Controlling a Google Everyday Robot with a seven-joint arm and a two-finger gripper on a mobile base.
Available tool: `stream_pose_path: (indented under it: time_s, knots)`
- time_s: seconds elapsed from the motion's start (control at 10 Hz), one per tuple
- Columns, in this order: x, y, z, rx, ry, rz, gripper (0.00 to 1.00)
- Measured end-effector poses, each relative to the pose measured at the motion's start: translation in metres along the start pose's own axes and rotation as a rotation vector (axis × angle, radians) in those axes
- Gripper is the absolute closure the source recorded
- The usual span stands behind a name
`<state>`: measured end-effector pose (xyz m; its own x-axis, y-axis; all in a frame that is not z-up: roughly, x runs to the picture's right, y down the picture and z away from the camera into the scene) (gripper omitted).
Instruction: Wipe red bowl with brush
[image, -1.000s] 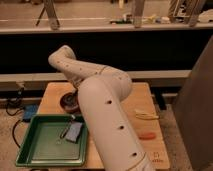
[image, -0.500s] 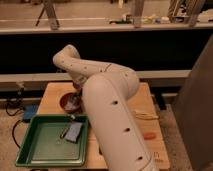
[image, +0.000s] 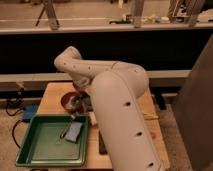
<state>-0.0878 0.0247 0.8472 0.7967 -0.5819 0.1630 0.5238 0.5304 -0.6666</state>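
Tray (image: 30, 150): green, at the table's front left corner, a small grey-blue block (image: 74, 131) lying in its right part
Red bowl (image: 70, 101): on the table just behind the tray's far right corner, partly hidden by the arm
Gripper (image: 79, 96): down at the bowl, right over its rim
Arm (image: 117, 107): white, bent, covers the table's middle
Table (image: 50, 92): wooden, bare at its far left

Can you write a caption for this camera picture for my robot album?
Robot arm reaches its tool down over the red bowl, beside a green tray.
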Motion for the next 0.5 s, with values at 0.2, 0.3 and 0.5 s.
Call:
stream_pose_path:
  time_s: [0.2, 0.3, 0.5]
  knots:
    - [-0.007, 0.002, -0.001, -0.004, -0.001, -0.023, 1.0]
    - [-0.012, 0.0, -0.002, -0.003, 0.001, -0.045, 1.0]
    - [-0.029, -0.012, -0.006, 0.007, -0.005, -0.089, 1.0]
